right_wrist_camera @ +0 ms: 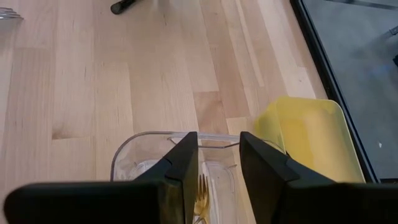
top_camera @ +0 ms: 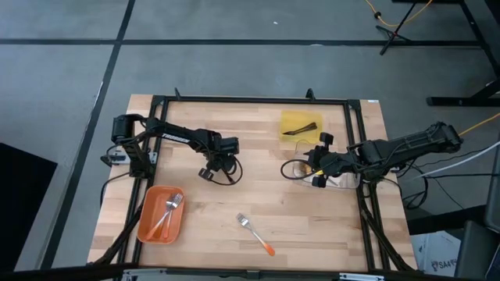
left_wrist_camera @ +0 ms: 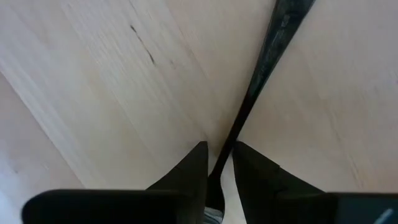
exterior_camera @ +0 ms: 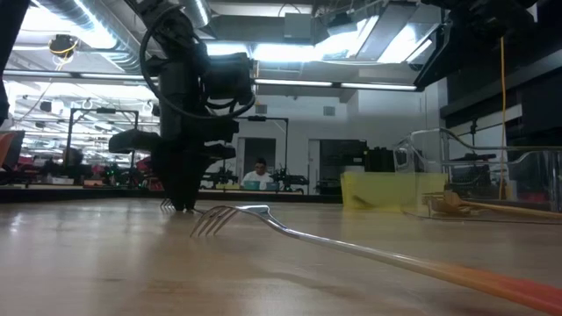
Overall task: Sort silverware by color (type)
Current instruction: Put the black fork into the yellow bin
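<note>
The left gripper (left_wrist_camera: pixel 217 163) is closing on a black utensil (left_wrist_camera: pixel 267 56) at the table (top_camera: pixel 312 226) middle. The right gripper (right_wrist_camera: pixel 219 163), part open, is over the clear tray (right_wrist_camera: pixel 134 155). One orange-handled fork (top_camera: pixel 256 234) lies near the front edge, two (top_camera: pixel 168 212) in the orange tray (top_camera: pixel 147 226).

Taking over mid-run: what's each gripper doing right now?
Left gripper: closing on the dark utensil, down at the table.
Right gripper: over the clear tray, part open.
</note>
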`<state>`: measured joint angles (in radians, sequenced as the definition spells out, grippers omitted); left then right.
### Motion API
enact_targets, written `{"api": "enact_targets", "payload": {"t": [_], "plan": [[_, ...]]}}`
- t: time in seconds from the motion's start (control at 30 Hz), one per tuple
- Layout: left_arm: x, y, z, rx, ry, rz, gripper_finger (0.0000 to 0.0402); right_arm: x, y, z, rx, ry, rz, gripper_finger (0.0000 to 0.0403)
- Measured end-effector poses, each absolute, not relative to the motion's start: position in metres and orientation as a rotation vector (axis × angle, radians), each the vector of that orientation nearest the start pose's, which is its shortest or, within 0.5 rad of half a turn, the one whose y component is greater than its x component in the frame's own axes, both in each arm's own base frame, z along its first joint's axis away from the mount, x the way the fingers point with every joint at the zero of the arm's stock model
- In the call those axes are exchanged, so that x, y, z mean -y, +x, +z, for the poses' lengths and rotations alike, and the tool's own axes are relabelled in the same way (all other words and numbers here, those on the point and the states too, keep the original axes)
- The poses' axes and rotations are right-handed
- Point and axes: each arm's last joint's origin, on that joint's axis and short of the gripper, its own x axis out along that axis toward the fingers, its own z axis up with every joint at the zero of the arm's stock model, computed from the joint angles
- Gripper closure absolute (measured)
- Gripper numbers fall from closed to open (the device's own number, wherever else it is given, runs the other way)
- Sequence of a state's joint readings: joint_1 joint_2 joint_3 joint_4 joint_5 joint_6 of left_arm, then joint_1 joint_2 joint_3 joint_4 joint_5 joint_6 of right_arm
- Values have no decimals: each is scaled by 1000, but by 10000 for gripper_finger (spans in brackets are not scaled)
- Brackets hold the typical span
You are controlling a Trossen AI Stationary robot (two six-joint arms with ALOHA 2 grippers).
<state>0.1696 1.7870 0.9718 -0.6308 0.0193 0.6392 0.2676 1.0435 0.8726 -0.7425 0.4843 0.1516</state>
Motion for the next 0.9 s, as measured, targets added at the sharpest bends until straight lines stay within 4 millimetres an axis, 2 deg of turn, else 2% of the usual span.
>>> {"api": "enact_targets", "payload": {"t": [0.3,0.53,0.63,0.9], "plan": [[-50,297,128,-1404,388,-330,391,-39,193,275,-830,-194,-264,295],[-52,304,133,-1401,334,-269,396,-38,190,277,-821,-190,-262,295],[-53,312,139,-1369,301,-221,398,-36,183,282,-812,-189,-260,295],[-59,345,166,-1115,281,-97,400,-31,164,292,-775,-178,-260,295]]}}
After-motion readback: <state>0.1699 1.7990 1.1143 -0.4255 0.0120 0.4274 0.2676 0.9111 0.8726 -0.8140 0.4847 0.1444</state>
